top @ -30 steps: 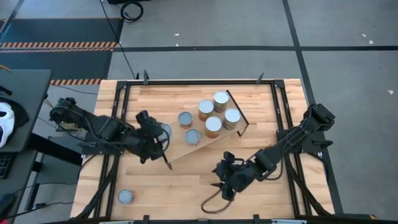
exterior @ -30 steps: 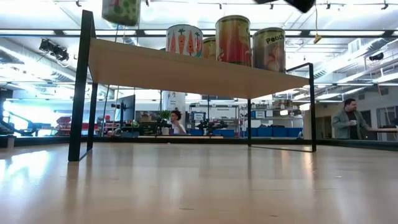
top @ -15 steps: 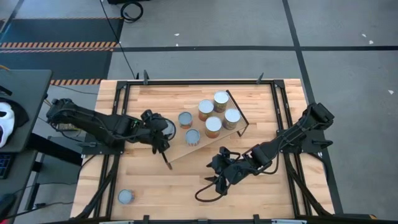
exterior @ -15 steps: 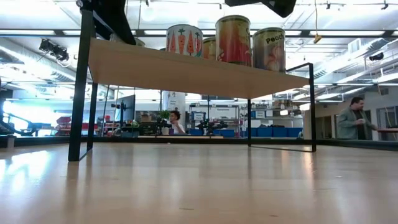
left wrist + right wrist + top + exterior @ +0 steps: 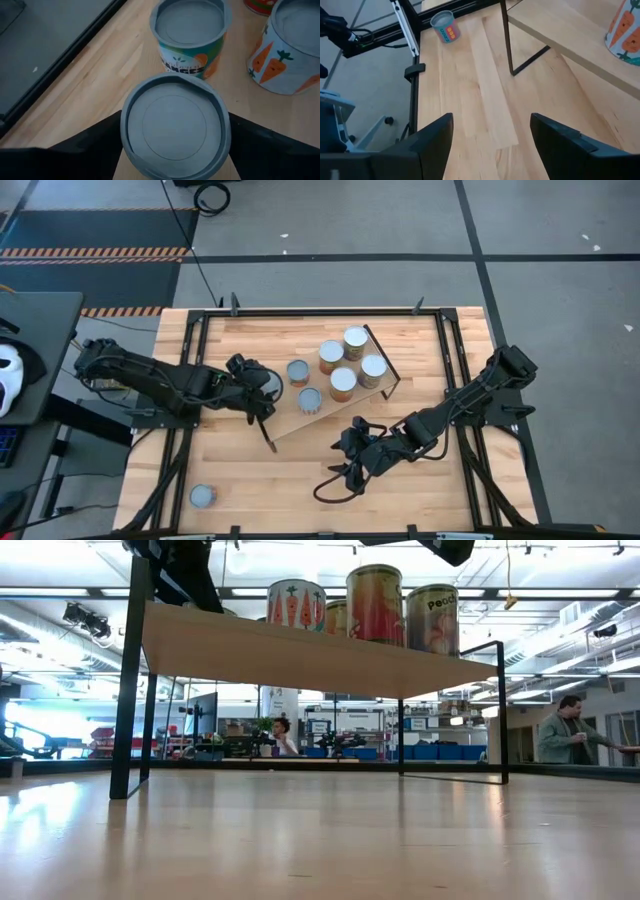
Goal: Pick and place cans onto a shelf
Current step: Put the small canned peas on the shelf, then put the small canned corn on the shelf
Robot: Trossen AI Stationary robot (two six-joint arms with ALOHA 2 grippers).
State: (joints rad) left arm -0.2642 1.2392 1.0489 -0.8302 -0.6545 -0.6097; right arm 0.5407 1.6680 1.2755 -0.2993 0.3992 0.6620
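Note:
The shelf (image 5: 285, 420) is a light-wood plank on black rod legs, lying aslant mid-table; the low view shows its underside (image 5: 300, 655). Several cans stand on it, among them a carrot can (image 5: 296, 605) and a green-orange can (image 5: 191, 35). My left gripper (image 5: 265, 388) is opening around a grey-topped can (image 5: 175, 125) at the shelf's left end; in the low view the gripper (image 5: 180, 565) hides it. My right gripper (image 5: 345, 470) is open and empty over the table near the front. One more can (image 5: 203, 496) stands on the table at the near left. My left gripper is letting go of the grey-topped can between its two fingers, one on each opposite side of the can's wall just under the rim (image 5: 125, 142). The fingers (image 5: 95, 150) come slanting down from the table's left. The can stands upright; whether its bottom rests on the plank is hidden.
The shelf's black leg (image 5: 507, 40) stands ahead of my right gripper, with bare tabletop (image 5: 480, 100) between it and the loose can (image 5: 445, 26). A loose cable loop (image 5: 335, 485) lies by my right gripper. People move in the room beyond (image 5: 570, 735).
My left gripper has carried the can a little toward the far right and gone down to the shelf's left end, where the low view now shows the gripper instead of the raised can. My right gripper has shifted a little toward the table's left. Both have kept still in the last half second.

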